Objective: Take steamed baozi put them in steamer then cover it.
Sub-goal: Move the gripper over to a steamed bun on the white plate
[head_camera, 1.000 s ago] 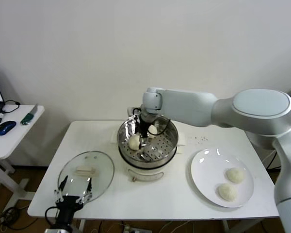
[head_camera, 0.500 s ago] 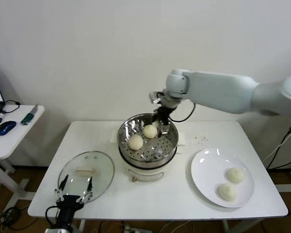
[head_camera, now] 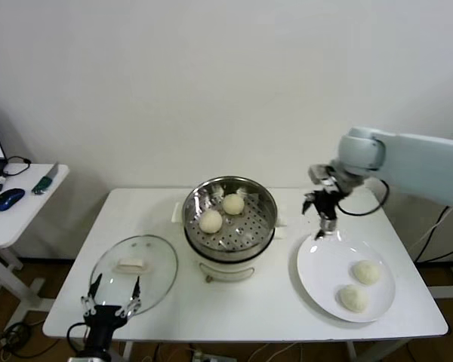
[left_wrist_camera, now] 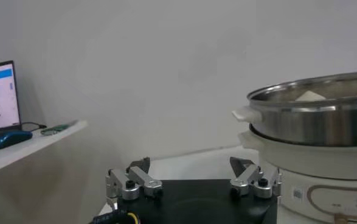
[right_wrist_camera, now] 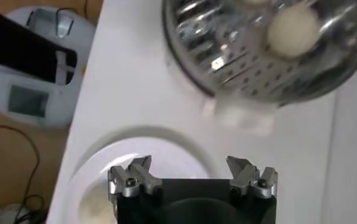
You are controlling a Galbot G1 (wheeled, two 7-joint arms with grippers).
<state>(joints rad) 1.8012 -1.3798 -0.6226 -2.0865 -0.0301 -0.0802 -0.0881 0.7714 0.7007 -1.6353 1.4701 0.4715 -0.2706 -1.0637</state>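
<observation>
The steamer (head_camera: 229, 219) stands uncovered at the table's (head_camera: 234, 305) middle, so its basket is reachable from above; two steamed baozi (head_camera: 211, 221) occupy its far-left floor, and the near and right floor is left bare. The cover (head_camera: 134, 270) lies flat on the near-left of the table, with the open left gripper (head_camera: 112, 292) parked at its near edge. Bare tabletop is seen between steamer and plate (head_camera: 325, 264). The open right gripper (head_camera: 322, 213) hangs over the plate's far-left rim. Two buns (head_camera: 367, 272) sit on the plate's near-right, well apart from it.
</observation>
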